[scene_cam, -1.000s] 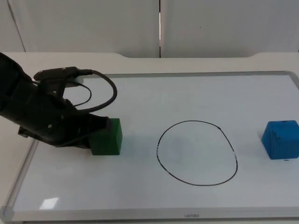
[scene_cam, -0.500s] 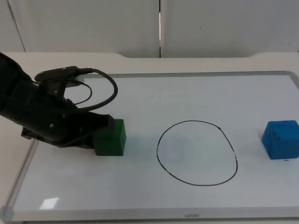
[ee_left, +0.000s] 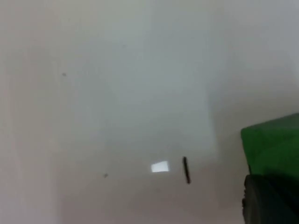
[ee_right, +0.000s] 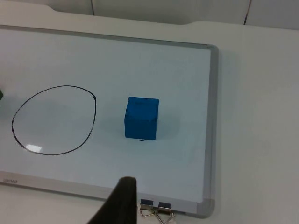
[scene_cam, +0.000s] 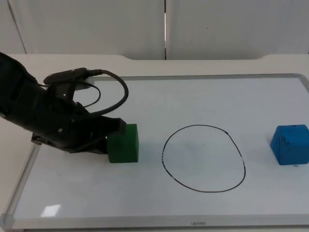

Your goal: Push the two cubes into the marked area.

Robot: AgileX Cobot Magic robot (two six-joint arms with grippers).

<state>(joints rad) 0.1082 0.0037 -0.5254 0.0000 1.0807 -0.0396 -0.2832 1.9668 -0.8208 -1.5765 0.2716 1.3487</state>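
The left hand [scene_cam: 112, 137], fingers shut, presses the green cube [scene_cam: 123, 143]; the next move requires pushing toward the marked circle [scene_cam: 203, 158], while the right hand [ee_right: 122, 198] waits.

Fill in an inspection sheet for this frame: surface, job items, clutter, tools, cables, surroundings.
Surface: whiteboard with a grey frame, lying flat on the white table.
Job items: green cube outside the black drawn ring, to its left; blue cube outside the ring, to its right, untouched.
Clutter: binder clip at the board's near edge.
Tools: left tool low on the board, against the green cube's far-from-ring side; right tool's fingertip raised over the board's edge, waiting.
Cables: not reported.
Surroundings: grey partition wall behind the table.
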